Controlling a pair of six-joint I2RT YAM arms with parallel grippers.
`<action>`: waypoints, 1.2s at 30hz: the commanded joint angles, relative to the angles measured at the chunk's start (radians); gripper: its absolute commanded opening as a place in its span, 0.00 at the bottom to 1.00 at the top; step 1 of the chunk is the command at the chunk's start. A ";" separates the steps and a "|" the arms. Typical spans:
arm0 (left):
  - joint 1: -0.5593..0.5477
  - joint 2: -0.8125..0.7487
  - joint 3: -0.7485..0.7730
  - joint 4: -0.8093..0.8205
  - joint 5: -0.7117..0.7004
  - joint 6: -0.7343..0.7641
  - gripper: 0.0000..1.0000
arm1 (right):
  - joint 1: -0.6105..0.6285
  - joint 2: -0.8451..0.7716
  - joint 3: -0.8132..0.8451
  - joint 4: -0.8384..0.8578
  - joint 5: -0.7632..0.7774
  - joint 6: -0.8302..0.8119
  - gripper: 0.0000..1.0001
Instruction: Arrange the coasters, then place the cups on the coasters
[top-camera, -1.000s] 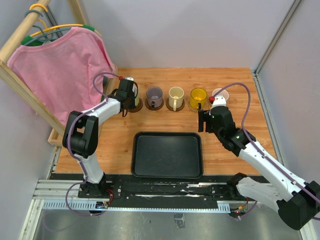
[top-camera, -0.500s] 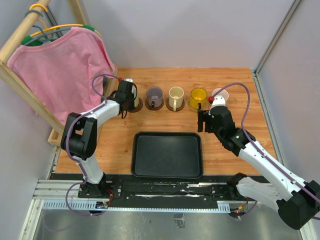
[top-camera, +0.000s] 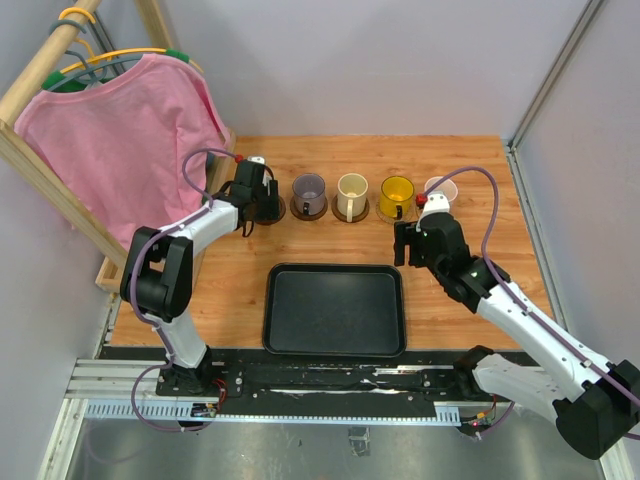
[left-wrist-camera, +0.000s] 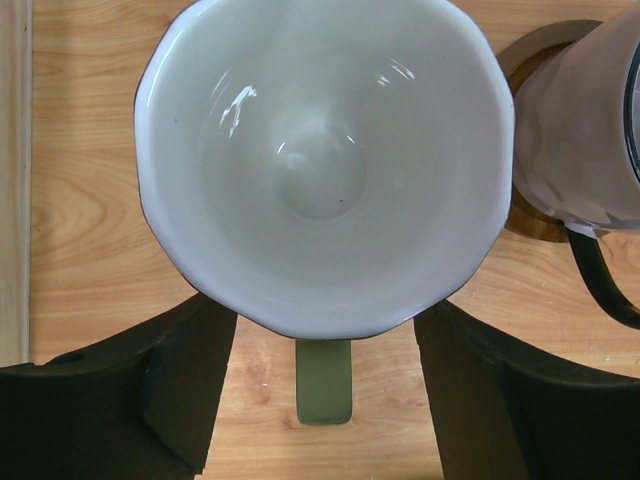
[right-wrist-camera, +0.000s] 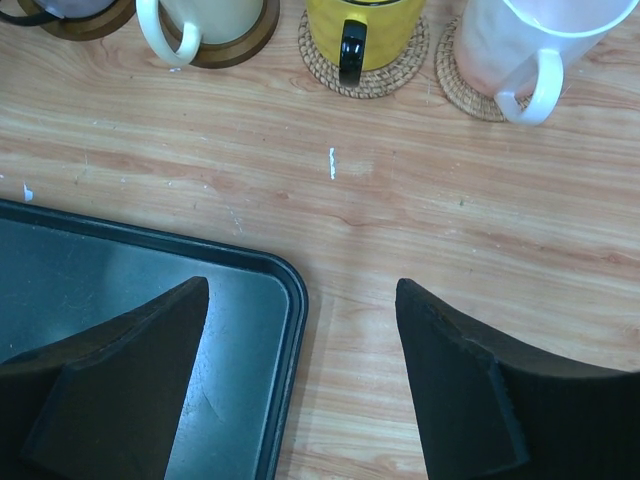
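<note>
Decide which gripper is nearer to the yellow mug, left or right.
Right. The right gripper hangs just in front of the yellow mug, on the tray side. The left gripper is at the row's far left end, at the white cup.

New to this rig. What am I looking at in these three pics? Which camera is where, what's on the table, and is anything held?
These are two robot arms bolted at the table's near edge, each with a two-finger gripper. The wide picture comes from a fixed camera above and behind them. The other two come from a camera on each wrist, so the dark shapes at the bottom are that arm's own fingers. On the wooden table are a black tray and a row of mugs on round coasters: white mug, grey-lilac mug, cream mug, amber mug and pale pink mug. The left gripper stands open around the white mug. The right gripper is open beside the tray. Nothing is held.
</note>
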 joint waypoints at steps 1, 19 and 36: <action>0.005 -0.043 -0.010 0.018 -0.004 -0.003 0.76 | -0.011 0.003 -0.012 0.014 -0.005 0.010 0.77; 0.005 -0.131 -0.084 -0.047 -0.066 -0.002 0.81 | -0.011 -0.001 -0.016 0.014 -0.016 0.011 0.77; 0.005 -0.152 -0.108 -0.046 -0.114 -0.020 0.82 | -0.011 -0.013 -0.035 0.009 -0.018 0.018 0.77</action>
